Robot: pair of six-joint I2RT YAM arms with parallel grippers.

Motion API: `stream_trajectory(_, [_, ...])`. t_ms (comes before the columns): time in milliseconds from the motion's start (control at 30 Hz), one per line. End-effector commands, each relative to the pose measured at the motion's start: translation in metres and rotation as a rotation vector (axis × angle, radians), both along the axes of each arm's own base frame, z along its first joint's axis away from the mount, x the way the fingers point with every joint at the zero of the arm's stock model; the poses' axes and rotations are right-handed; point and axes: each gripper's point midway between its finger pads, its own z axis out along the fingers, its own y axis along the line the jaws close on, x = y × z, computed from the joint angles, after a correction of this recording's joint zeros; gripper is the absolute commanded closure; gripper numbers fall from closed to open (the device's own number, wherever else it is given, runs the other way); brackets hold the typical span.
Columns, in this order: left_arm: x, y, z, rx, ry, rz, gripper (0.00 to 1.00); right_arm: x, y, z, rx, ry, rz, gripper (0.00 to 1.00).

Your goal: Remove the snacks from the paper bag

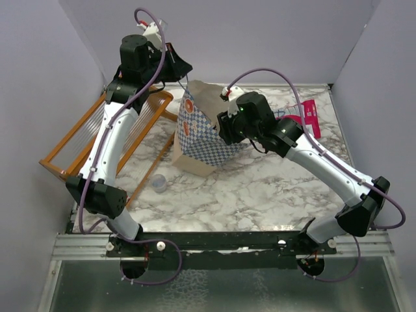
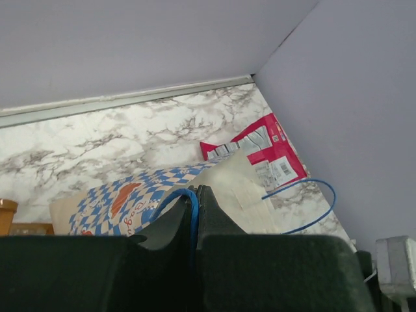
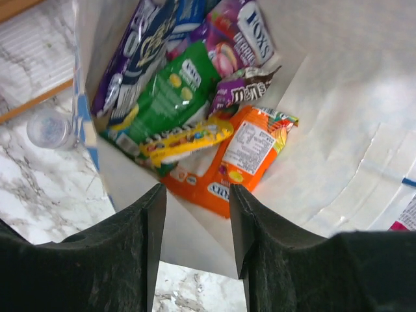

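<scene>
The paper bag (image 1: 203,138), blue-and-white checkered, leans over on the marble table with its mouth toward the right. My left gripper (image 1: 174,65) hangs above its back corner, shut on a thin blue string handle (image 2: 192,211). My right gripper (image 3: 197,214) is open at the bag's mouth, with the cream inner wall (image 3: 338,130) and the marble table showing between its fingers. Inside lie the snacks: an orange packet (image 3: 246,156), a yellow bar (image 3: 188,139), a green packet (image 3: 170,91), a purple wrapper (image 3: 242,83) and a dark blue packet (image 3: 140,52). A pink-red pouch (image 1: 307,117) lies on the table right of the bag.
An orange wooden rack (image 1: 104,133) leans at the left behind the left arm. A small grey-blue cup (image 1: 158,184) stands on the table in front of the bag's base. The bag's second blue handle (image 2: 312,208) loops loose over the table. Grey walls close in the back and sides.
</scene>
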Motion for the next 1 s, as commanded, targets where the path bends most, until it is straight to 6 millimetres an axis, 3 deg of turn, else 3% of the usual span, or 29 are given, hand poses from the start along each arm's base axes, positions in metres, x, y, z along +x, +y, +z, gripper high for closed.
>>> stream_trajectory(0, [-0.006,-0.013,0.071,-0.029,-0.233,-0.113,1.0,-0.014,0.006,-0.004,0.002,0.03,0.09,0.57])
stream_trajectory(133, [0.0,-0.027,0.078,-0.04,-0.259,-0.198,1.0,-0.036,0.025,-0.006,0.092,0.088,0.218,0.58])
stream_trajectory(300, [-0.015,-0.048,0.093,-0.093,-0.319,-0.361,1.0,-0.06,0.059,-0.003,0.253,0.178,0.346,0.59])
stream_trajectory(467, [-0.034,-0.075,0.094,-0.082,-0.344,-0.47,1.0,-0.077,0.097,0.006,0.399,0.236,0.45,0.6])
stream_trajectory(600, [-0.065,-0.103,0.082,-0.027,-0.35,-0.531,1.0,-0.089,0.118,0.007,0.459,0.264,0.5,0.6])
stream_trajectory(700, [-0.084,-0.107,0.073,-0.012,-0.34,-0.539,1.0,-0.081,0.104,-0.006,0.438,0.248,0.399,0.6])
stream_trajectory(867, [-0.096,-0.095,0.042,0.014,-0.292,-0.486,1.0,-0.076,0.052,-0.034,0.363,0.176,0.194,0.6])
stream_trajectory(967, [-0.107,-0.092,0.034,-0.003,-0.284,-0.493,1.0,-0.077,0.026,-0.049,0.33,0.146,0.117,0.6])
